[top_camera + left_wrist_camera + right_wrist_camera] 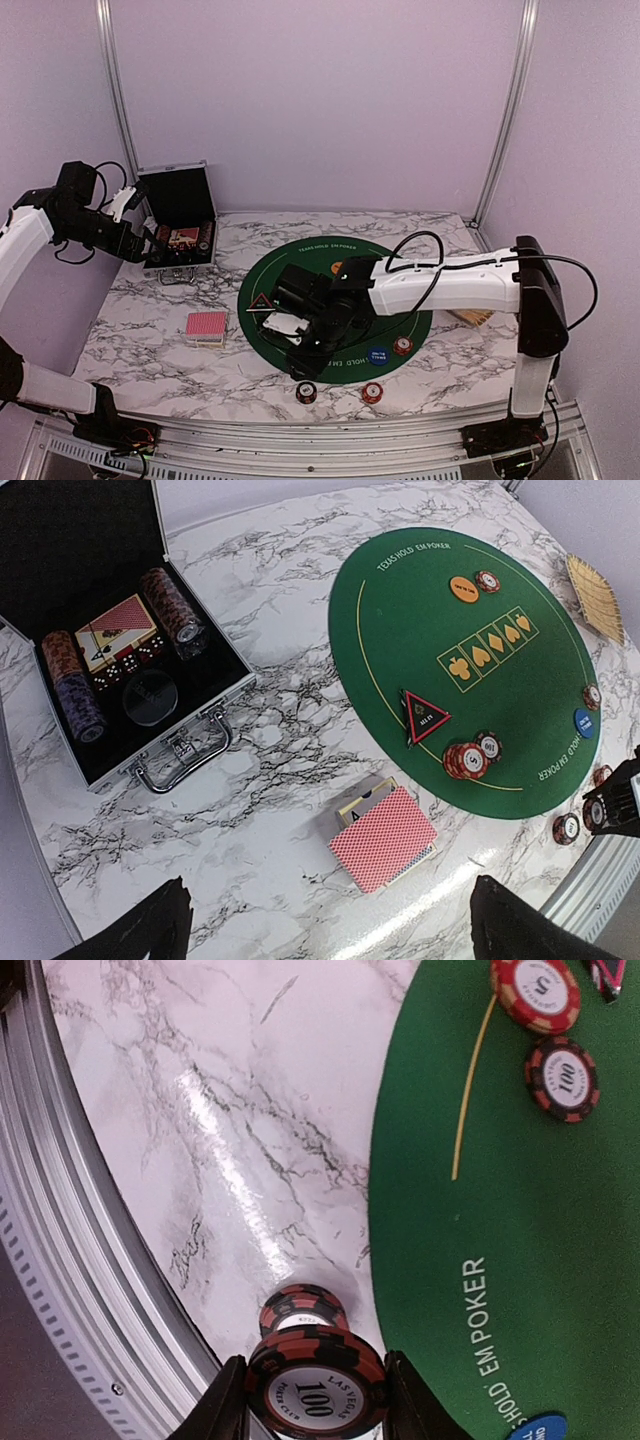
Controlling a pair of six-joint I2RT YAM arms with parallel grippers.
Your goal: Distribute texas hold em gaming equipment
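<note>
Poker chips (466, 760) in small lots on and around the round green mat (400, 630): a red pile and a dark single just beside the black triangular marker (426, 715), one touching the orange button (463, 589) at the far side, one near the blue button (584, 723) by the right rim, two more off the mat on the marble desk (150, 340) near its front edge. Between the right fingers (225, 1400), a chip stack (318, 1385) of dark-red pieces marked 100, clamped from both sides right at the front rim of the mat; lifted off the desk. Just behind it in the right wrist view, a short pile (300, 1310) standing on bare marble, close to the metal rail (60, 1260) along the desk front. Deck of cards (385, 837) lying pink-red backs up on the desk left of the mat, near it but not touching. Black case (230, 685) with silver edges open at the far left corner, lid upright, holding rolls of chips (170, 605) along both sides, a card box (115, 630) between them and a round black disc (150, 695) toward the handle. Left fingers (140, 925) spread wide with nothing between them, hanging above the desk beside the case. Woven tan tray (595, 595) at the right edge of the desk, beyond the mat, partly hidden behind the right arm (440, 280) in the top view.
</note>
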